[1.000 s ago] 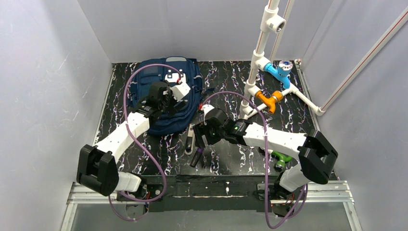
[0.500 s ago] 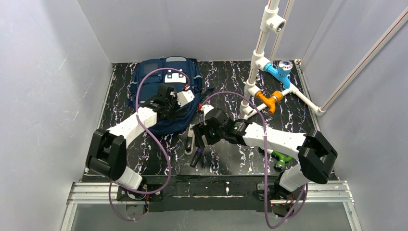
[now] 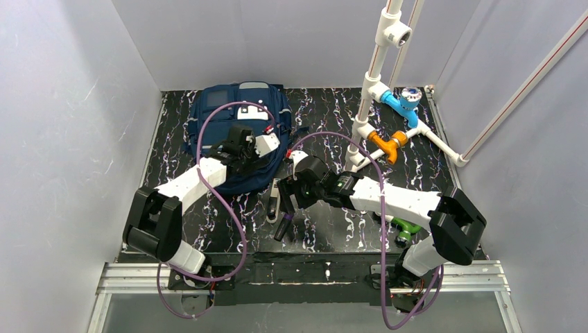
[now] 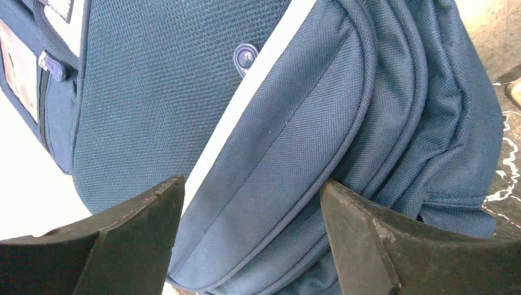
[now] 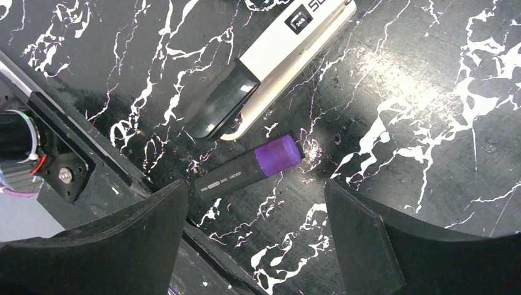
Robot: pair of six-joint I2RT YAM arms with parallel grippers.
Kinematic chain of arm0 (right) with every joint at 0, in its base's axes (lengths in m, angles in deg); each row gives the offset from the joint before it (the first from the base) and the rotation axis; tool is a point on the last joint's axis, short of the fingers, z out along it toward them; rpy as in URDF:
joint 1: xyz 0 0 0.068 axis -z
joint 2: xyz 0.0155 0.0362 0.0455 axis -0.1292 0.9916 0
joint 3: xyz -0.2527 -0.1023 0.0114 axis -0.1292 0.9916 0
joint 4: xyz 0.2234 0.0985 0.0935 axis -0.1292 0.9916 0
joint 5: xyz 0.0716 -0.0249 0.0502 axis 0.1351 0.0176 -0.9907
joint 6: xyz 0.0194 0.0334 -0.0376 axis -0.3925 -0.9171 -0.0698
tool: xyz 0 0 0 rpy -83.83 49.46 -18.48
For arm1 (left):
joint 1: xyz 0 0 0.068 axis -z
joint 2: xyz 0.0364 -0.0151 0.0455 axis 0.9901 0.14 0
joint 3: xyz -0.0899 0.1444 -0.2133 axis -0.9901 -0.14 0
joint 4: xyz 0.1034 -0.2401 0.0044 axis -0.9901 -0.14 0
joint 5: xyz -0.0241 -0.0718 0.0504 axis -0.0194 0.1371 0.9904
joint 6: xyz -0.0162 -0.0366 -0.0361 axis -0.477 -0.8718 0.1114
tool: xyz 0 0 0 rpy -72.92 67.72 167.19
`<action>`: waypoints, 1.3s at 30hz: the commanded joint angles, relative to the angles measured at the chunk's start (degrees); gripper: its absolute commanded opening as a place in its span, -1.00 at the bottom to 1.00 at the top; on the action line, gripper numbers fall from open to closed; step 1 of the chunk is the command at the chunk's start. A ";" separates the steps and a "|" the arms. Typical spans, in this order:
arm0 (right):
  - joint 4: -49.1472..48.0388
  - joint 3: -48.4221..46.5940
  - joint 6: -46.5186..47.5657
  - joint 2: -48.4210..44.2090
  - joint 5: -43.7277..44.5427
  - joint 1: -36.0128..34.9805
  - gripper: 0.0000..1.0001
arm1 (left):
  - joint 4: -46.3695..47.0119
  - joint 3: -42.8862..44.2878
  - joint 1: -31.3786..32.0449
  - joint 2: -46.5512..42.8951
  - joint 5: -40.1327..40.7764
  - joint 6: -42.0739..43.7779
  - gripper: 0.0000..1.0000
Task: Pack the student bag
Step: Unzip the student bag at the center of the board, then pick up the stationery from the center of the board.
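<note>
The right pincer [image 5: 253, 190] is wide open and holds nothing. It hangs over the dark table [image 5: 399, 123], which is smooth, with white and purple streaks like marble. Right under it, between its two black fingers, lies a marker [image 5: 249, 172]. The marker is a short round stick, black, with a shiny purple cap. Just past the marker lies a stapler [image 5: 270, 67]. It is long and flat, made of white and black hard plastic.

The left pincer [image 4: 252, 196] is also wide open and holds nothing. It is right up against the bag [image 4: 184, 110]. One finger stands on each side of a round, puffy fold near the bag's edge. I cannot tell if the fingers touch the cloth. The bag is soft navy cloth with a rough weave, a pale stripe, a small round button and thick corded seams. It lies flat on the table under and beyond this pincer.

Far off to the right stand hard white pipes [image 3: 367, 104] with blue and orange joints.

I think the packing has only begun. The left pincer looks ready to pinch the fold and hold the bag. I see no open mouth on the bag. Next, the right pincer should go to the stapler and close gently on it.
</note>
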 commanded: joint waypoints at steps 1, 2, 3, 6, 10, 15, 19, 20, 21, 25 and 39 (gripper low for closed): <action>-2.34 -1.80 -0.72 -0.11 -1.54 -0.15 0.77 | 1.00 -0.74 0.15 -1.21 2.12 0.26 0.60; -2.33 -1.82 -0.80 -0.15 -1.56 -0.15 0.76 | 1.76 -0.59 0.15 -0.98 2.27 0.23 0.60; -2.23 -1.75 -0.81 -0.25 -1.52 -0.15 0.77 | 2.71 -0.37 0.13 -0.49 3.17 0.33 0.58; -2.01 -1.48 -0.92 -0.69 -0.86 -0.15 0.77 | 4.44 1.47 0.13 1.89 6.44 0.82 0.48; -1.89 -1.41 -2.45 -0.90 0.90 -0.15 0.76 | 5.14 3.63 0.07 3.51 8.10 0.38 0.14; -3.16 -1.03 -10.82 -0.75 3.81 -0.15 0.75 | 0.04 7.45 0.05 2.12 7.63 -2.43 -0.78; -5.50 -2.03 -17.37 -0.27 3.30 -0.15 0.73 | -1.86 8.69 0.07 -0.07 7.92 -4.82 -1.00; -5.94 -2.46 -19.07 -0.02 3.49 -0.15 0.73 | -2.51 9.11 0.05 -0.71 7.72 -5.73 -1.00; -6.24 -2.85 -20.83 0.43 3.45 -0.15 0.73 | -2.72 9.46 0.05 -1.31 7.65 -6.59 -1.00; -2.52 -6.80 -28.98 5.32 4.96 -0.15 0.73 | -2.50 11.09 0.10 -2.14 8.90 -10.93 -1.00; 12.80 -21.82 -37.88 21.99 17.39 -4.93 0.52 | -6.71 17.69 0.07 1.23 11.73 -18.50 -1.00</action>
